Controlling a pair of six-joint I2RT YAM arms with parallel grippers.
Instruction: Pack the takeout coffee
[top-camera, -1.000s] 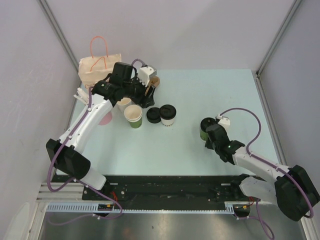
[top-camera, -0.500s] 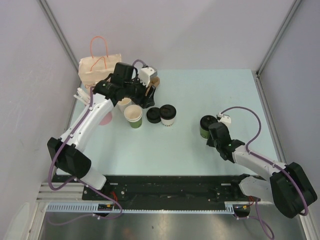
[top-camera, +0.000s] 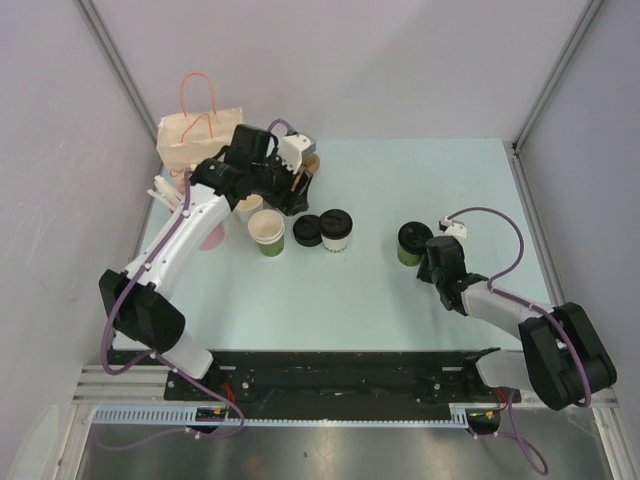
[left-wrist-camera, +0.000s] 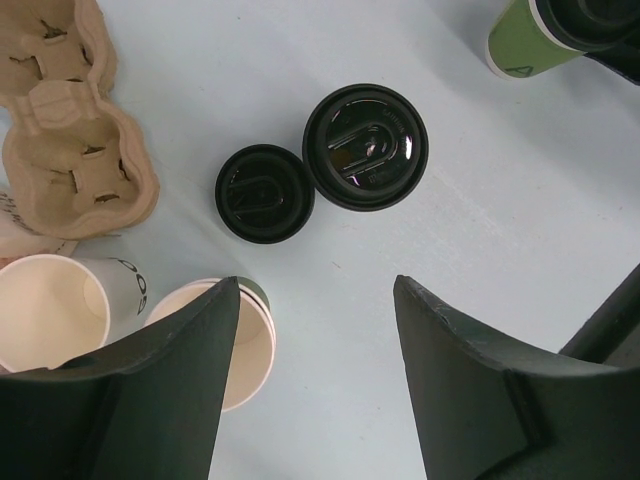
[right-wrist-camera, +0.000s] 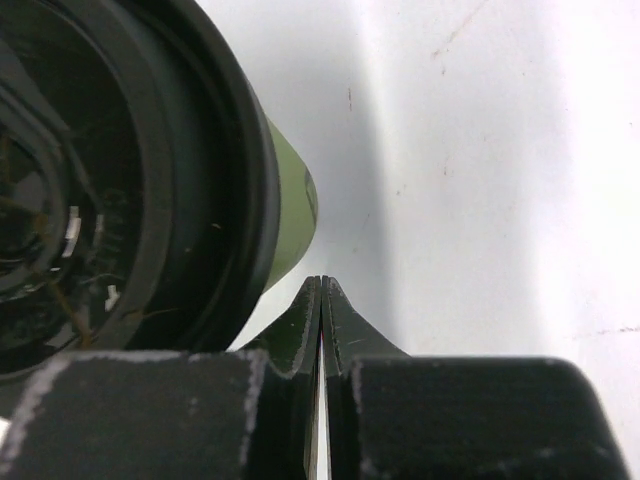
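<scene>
The green-sided cup with a black lid (top-camera: 411, 242) stands right of centre. It fills the left of the right wrist view (right-wrist-camera: 292, 205). My right gripper (top-camera: 434, 255) (right-wrist-camera: 322, 285) is shut and empty, its tips close beside that cup's right side. The white-sided lidded cup (top-camera: 336, 229) (left-wrist-camera: 365, 147) stands mid-table with a loose black lid (top-camera: 307, 231) (left-wrist-camera: 264, 193) touching its left. My left gripper (top-camera: 279, 192) (left-wrist-camera: 315, 290) is open and empty, held above the table left of these cups.
A brown pulp cup carrier (top-camera: 307, 166) (left-wrist-camera: 75, 150) lies by a paper bag (top-camera: 198, 137) at the back left. An open green cup (top-camera: 267, 233) (left-wrist-camera: 250, 345) and an open white cup (top-camera: 247, 208) (left-wrist-camera: 55, 312) stand near the left gripper. White straws (top-camera: 165, 192) lie at the left edge.
My right gripper has moved away from the near edge, staying at the near right side of the green lidded cup, and the cup has shifted slightly away. The left arm has barely moved.
</scene>
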